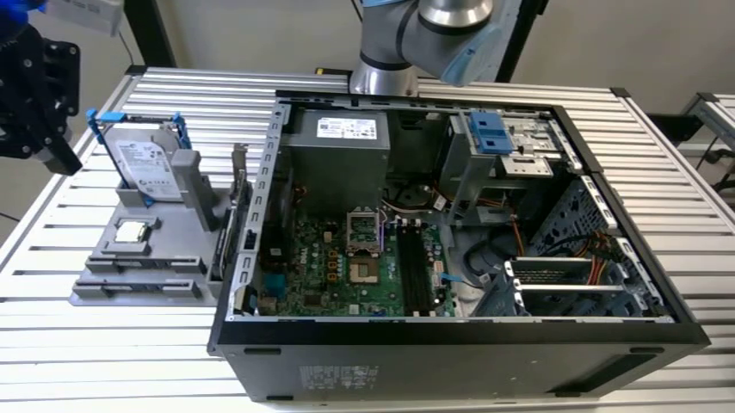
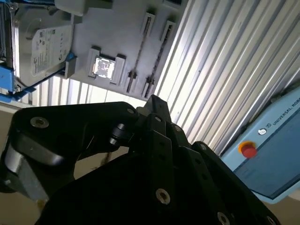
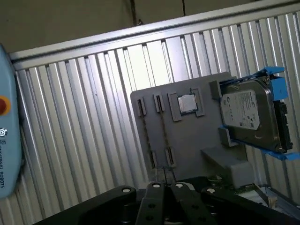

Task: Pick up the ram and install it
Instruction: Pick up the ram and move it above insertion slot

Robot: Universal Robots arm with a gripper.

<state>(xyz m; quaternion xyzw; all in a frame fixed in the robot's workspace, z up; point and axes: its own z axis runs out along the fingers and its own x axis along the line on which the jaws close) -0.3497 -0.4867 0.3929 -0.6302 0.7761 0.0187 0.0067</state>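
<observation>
I am hovering the claw [image 3: 167,186], clenched and empty, over the slatted surface [image 3: 84,117]. The ram [image 3: 146,133] is apparently standing on edge in the gray holder [image 3: 187,140] below, its long axis pointing toward the claw.

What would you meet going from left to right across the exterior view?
Black gripper → hard drive in its blue frame → grey power supply box inside the open computer case → blue bracket → orange and red wires.
</observation>
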